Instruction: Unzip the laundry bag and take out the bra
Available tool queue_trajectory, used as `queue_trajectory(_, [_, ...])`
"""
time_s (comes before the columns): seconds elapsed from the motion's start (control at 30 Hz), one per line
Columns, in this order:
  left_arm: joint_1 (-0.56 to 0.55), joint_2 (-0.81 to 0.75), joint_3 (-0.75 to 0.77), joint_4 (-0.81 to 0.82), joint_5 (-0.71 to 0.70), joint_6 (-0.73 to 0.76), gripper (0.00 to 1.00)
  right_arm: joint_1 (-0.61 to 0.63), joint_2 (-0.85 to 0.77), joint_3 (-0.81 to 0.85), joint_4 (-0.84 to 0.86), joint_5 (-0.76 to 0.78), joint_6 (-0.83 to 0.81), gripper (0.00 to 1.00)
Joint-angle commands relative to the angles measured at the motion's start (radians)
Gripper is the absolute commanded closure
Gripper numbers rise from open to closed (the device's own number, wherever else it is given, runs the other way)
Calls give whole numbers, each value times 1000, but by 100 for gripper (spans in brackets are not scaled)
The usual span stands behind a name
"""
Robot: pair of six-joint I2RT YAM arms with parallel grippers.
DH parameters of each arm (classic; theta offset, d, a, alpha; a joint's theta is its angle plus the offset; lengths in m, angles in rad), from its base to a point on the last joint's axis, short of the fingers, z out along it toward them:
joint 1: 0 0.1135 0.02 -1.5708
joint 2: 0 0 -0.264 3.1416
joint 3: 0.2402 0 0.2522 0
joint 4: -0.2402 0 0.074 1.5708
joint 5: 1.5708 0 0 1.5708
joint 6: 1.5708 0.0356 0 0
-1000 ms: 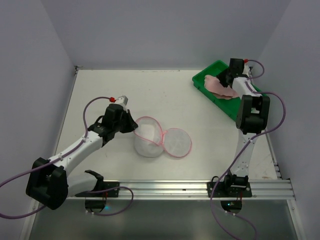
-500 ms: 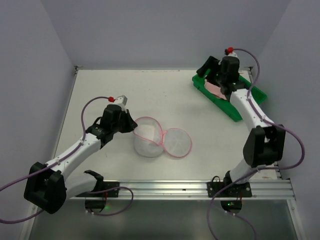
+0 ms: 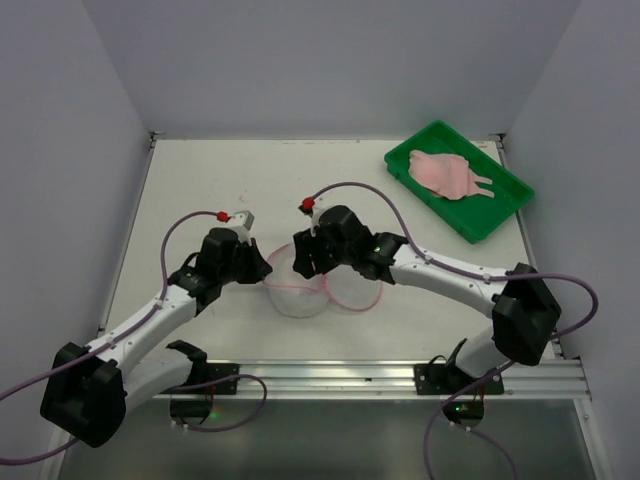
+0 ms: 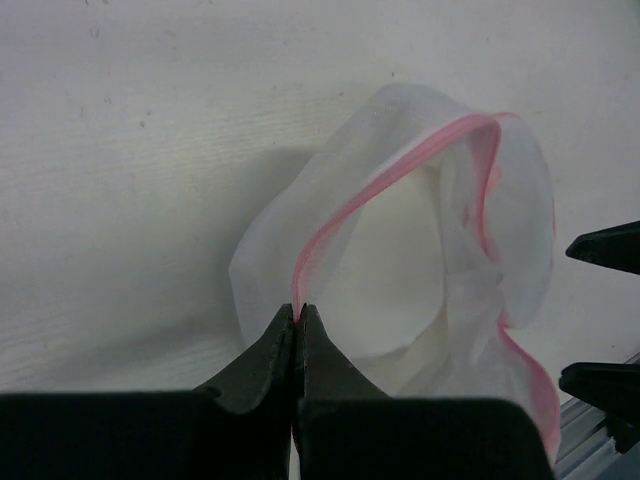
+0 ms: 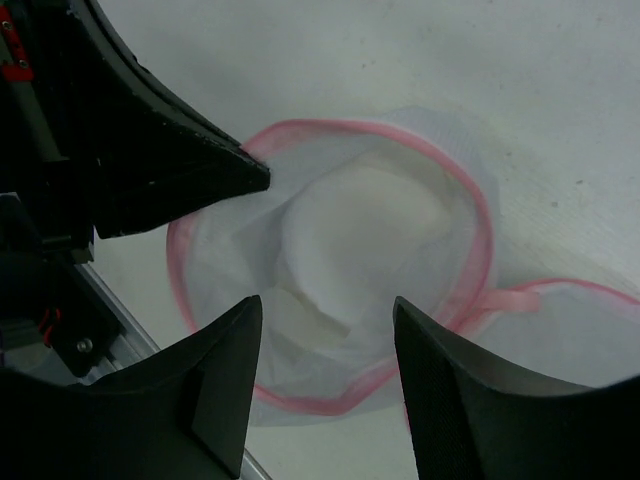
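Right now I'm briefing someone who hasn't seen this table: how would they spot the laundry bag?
On the white table, look front-middle, where the left gripper and right gripper meet. The laundry bag is the small see-through mesh drum there, round lid flap open beside it. Its pink zip trim sets it apart from the green tray far right.

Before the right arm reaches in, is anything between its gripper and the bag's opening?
Nothing visible does. The right gripper hangs open over the mouth of the bag; the lid flap lies aside, and the left gripper pinches only the rim.
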Motion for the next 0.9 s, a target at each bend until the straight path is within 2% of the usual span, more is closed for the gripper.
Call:
queue_trajectory(0.0, [10,-25,-53,55,45,9,100,48,82,68,-32,88,-55,43])
queue_trajectory(0.03, [11,-22,-59,51,42,9,100,66,101,94,-35,101,-79,47])
queue_trajectory(0.27, [10,-2,-88,61,59,-8,100,93,233,154,-32,88,-131,48])
queue_trajectory(0.5, [11,13,-79,66,59,-17,100,128,245,161,7,85,-207,49])
queue_trajectory(0.6, [11,25,-73,66,59,-19,100,130,234,145,37,84,-236,52])
queue_trajectory(0.73, [10,36,-68,67,59,-19,100,130,279,164,16,84,-254,55])
queue_trajectory(0.87, [11,34,-64,54,52,-14,100,128,323,161,-1,67,-248,55])
